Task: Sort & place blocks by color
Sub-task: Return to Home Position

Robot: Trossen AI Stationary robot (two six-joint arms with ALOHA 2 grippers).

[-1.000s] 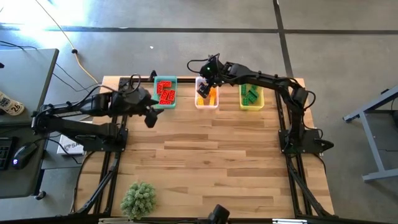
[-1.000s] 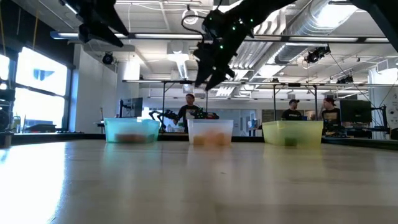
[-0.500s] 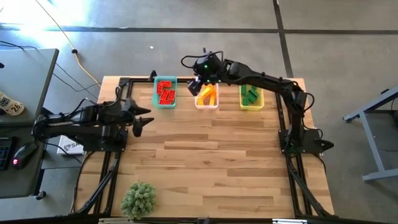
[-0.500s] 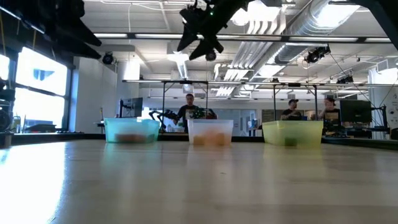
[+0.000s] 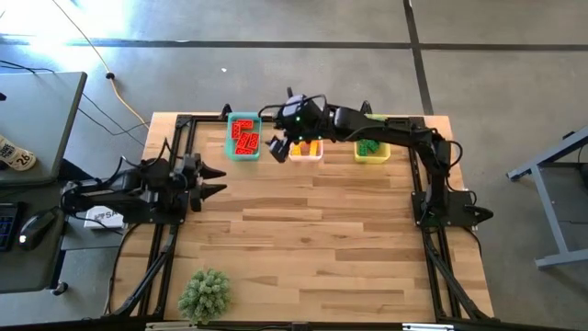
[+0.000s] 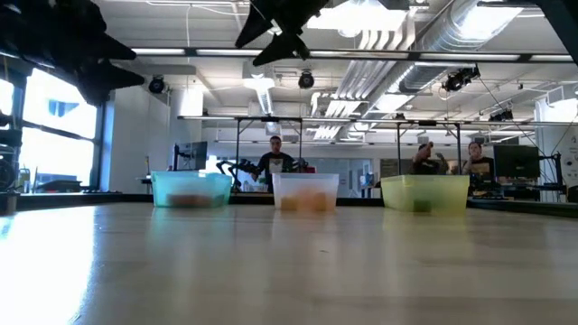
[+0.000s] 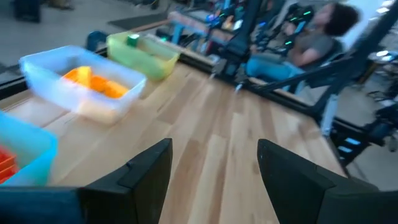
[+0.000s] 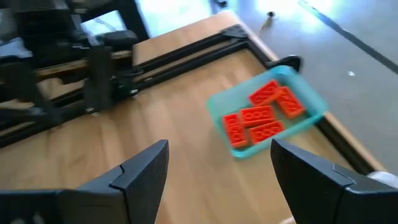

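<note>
Lying sorted in the bins (image 5: pixel 229 138) at the frame's upper centre, the blocks (image 5: pixel 243 136) look light, rigid and slick: pinch across flat sides. The right gripper (image 5: pixel 276 147) hovers released between two bins; the left gripper (image 5: pixel 219 180), also released, sits centre-left.

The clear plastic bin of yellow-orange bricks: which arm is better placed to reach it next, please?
Right, probably. The open right gripper hangs just beside the clear plastic bin; the open left gripper sits farther off, by the left side of the wooden table.
</note>
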